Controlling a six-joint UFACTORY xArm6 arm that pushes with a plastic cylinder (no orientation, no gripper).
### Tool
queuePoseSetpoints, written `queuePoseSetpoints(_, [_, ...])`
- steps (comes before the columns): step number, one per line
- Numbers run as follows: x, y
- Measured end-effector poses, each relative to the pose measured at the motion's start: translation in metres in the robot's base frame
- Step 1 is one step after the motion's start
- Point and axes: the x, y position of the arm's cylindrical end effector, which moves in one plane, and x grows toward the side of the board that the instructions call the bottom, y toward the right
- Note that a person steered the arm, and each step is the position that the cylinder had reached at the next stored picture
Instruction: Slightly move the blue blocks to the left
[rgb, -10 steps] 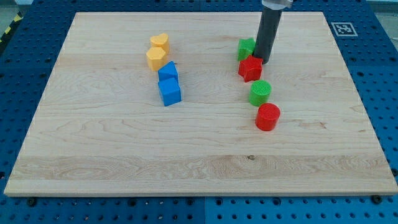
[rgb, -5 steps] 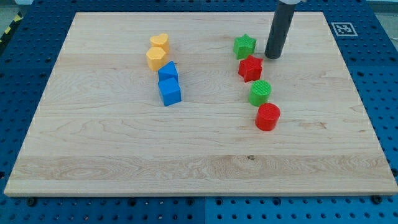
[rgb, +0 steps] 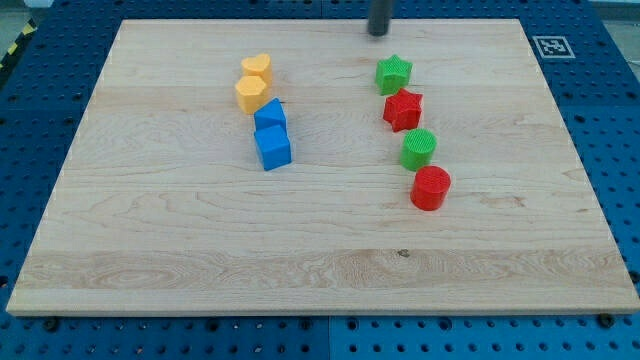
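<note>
Robotics lab: wooden board (rgb: 320, 250) on blue perforated bench (rgb: 610, 150), fiducial marker (rgb: 552, 45).

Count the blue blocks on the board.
2. A blue block sits just below the two yellow blocks, and a blue cube touches its lower side, left of centre. None appears hidden.
</note>
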Motion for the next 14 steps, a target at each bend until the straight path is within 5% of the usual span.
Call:
queuePoseSetpoints(1, [0.020, -0.039])
queuePoseSetpoints(4, [0.182, -0.055])
queuePoseSetpoints(14, [0.233, -0.091])
